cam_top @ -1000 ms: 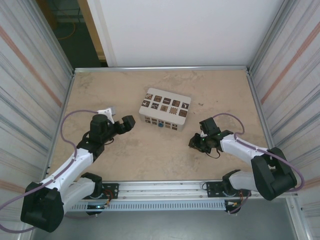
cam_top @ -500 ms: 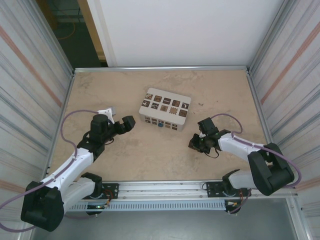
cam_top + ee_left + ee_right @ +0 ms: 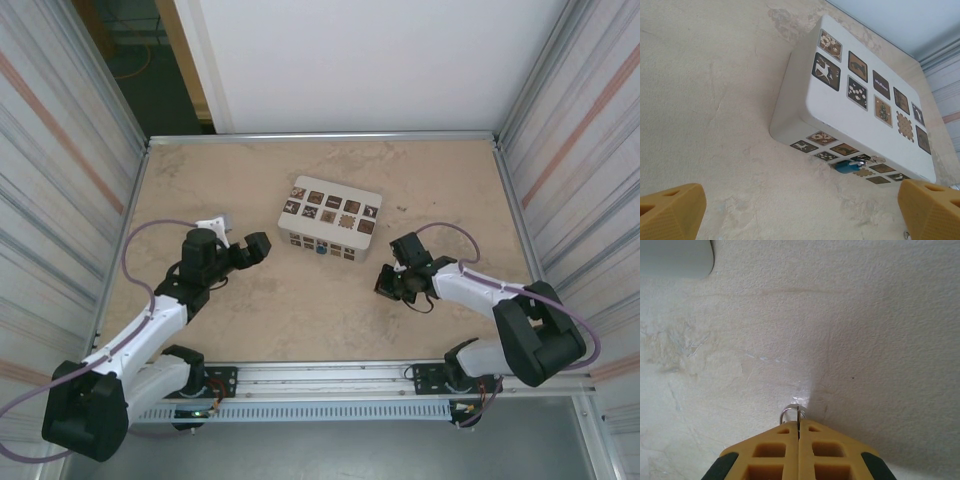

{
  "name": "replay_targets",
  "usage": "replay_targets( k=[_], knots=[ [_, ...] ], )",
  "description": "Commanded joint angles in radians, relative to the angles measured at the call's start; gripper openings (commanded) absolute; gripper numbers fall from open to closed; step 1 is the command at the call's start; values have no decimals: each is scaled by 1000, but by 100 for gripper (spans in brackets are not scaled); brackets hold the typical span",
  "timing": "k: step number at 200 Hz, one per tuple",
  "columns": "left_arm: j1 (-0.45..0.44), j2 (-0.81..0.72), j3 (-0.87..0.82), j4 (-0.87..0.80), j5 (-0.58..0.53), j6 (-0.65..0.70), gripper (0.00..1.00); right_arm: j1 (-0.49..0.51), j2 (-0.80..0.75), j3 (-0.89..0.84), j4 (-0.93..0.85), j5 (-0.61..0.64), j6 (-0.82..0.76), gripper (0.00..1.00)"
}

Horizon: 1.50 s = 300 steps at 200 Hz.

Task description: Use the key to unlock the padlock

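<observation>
Inside a booth of ribbed metal walls (image 3: 60, 150) with a white back panel (image 3: 370, 60), a beige, mottled table (image 3: 300, 310) spans the floor, framed by aluminium edging and a rail (image 3: 330, 375) along the near side where both arms are bolted. Bare surface lies open around and between the arms.

A little behind centre lies the white box (image 3: 330, 217), lid closed, brown patterned squares across its top and near face. The padlock (image 3: 847, 166), tiny and blue, hangs at the middle of that near face, touching it.

Left of the box, the left gripper (image 3: 800, 212) is spread wide with nothing between its fingers, pointing at the padlock side. To the right of the box and apart from it, the right gripper (image 3: 798, 426) is low over the table, pads pressed together on a silvery ring (image 3: 790, 413) that pokes out at their tips.
</observation>
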Motion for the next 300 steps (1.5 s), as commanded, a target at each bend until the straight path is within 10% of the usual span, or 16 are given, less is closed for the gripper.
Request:
replay_targets(
  k=[1, 59, 168, 300],
  knots=[
    [0, -2, 6, -6, -12, 24, 99, 5, -48, 30, -43, 33, -54, 1],
    [2, -63, 38, 31, 114, 104, 99, 5, -185, 71, -36, 3, -298, 0],
    [-18, -7, 254, 213, 769, 153, 68, 5, -444, 214, 58, -317, -767, 0],
    [-213, 232, 455, 175, 857, 227, 45, 135, -271, 428, -36, -405, -887, 0]
  ],
)
